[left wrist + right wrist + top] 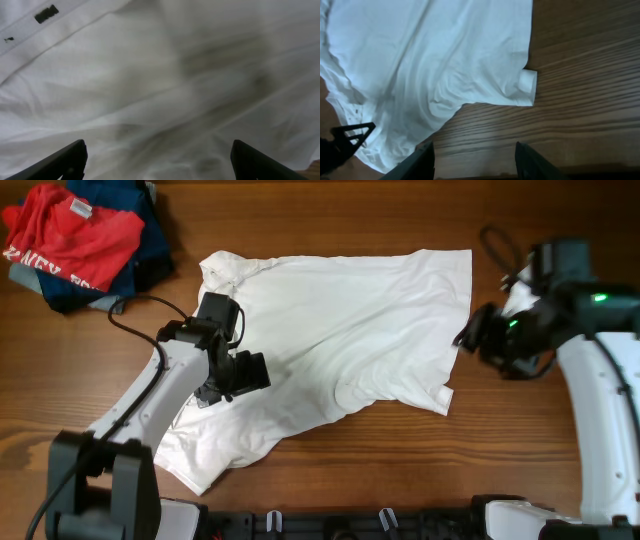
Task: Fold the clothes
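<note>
The clothes are one large white shirt (340, 330), spread wrinkled across the middle of the wooden table, collar at the upper left. My left gripper (232, 375) hangs over its left part, jaws wide open with only fabric (160, 90) below them; a small dark label (46, 13) shows on the collar band. My right gripper (478, 332) sits just off the shirt's right edge, open, with bare wood between its fingers (425, 160). In the right wrist view the shirt (430, 55) ends in a small rolled corner (528, 82).
A pile of red (70, 235) and navy blue garments (140, 220) lies at the table's far left corner. A dark cable (497, 245) loops behind the right arm. Bare wood (400, 460) runs along the front.
</note>
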Robot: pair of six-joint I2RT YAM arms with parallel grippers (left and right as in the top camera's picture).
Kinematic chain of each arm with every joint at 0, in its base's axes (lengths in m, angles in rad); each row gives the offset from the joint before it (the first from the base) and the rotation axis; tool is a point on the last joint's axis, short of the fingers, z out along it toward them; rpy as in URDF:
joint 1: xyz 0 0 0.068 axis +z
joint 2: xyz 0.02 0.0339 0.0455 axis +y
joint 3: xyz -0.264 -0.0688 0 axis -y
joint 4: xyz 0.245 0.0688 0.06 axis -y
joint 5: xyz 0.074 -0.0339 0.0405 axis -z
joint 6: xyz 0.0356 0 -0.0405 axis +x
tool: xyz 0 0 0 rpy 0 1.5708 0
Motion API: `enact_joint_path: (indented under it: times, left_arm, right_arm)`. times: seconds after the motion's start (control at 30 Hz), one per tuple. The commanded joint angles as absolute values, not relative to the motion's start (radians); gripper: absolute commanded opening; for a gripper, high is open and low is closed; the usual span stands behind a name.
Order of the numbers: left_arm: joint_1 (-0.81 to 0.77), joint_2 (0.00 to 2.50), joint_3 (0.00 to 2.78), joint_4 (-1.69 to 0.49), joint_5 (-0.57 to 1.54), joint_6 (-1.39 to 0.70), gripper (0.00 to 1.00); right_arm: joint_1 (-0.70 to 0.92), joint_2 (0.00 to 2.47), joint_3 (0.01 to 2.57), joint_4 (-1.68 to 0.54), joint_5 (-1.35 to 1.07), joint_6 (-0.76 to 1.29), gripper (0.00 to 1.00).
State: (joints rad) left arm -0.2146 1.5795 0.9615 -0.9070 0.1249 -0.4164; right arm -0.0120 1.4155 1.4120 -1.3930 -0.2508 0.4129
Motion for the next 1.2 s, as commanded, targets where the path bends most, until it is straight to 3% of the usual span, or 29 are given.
enact_joint_path:
  times: [0.0, 0.27, 0.43, 0.63, 0.73, 0.83, 0.9, 1.0, 1.17]
  left_arm:
    - [-0.216, 1.61, 0.958, -0.898, 0.122, -0.434, 0.93]
    - [-0.169, 1.614, 0.958, -0.878, 0.122, -0.434, 0.93]
    - [-0.152, 1.614, 0.958, -0.877, 0.122, -0.433, 0.96]
    - [-0.152, 1.614, 0.958, -0.878, 0.122, -0.433, 1.0]
    - [-0.152, 1.614, 0.958, -0.878, 0.122, -0.433, 1.0]
    - [-0.152, 1.615, 0.958, -0.878, 0.122, -0.433, 1.0]
    - [-0.152, 1.614, 0.958, -0.878, 0.122, -0.433, 1.0]
    - [-0.152, 1.615, 0.958, -0.878, 0.122, -0.433, 1.0]
    - [-0.152, 1.615, 0.958, -0.878, 0.118, -0.426, 1.0]
  right_arm:
    - [0.016, 1.387, 1.211, -1.345, -0.256, 0.428, 0.51]
    - [0.016, 1.375, 0.821, -1.065, -0.364, 0.46, 0.51]
    - [0.016, 1.383, 0.741, -0.917, -0.364, 0.505, 0.63]
    - [0.016, 1.444, 0.726, -0.815, -0.321, 0.508, 0.68]
    - [0.016, 1.494, 0.726, -0.77, -0.322, 0.505, 0.66]
    - [0.016, 1.53, 0.726, -0.744, -0.322, 0.505, 0.59]
    - [0.016, 1.554, 0.726, -0.715, -0.322, 0.525, 0.32]
    - [0.015, 1.556, 0.732, -0.665, -0.315, 0.571, 0.04]
    - [-0.019, 1.556, 0.875, -0.622, -0.311, 0.587, 0.04]
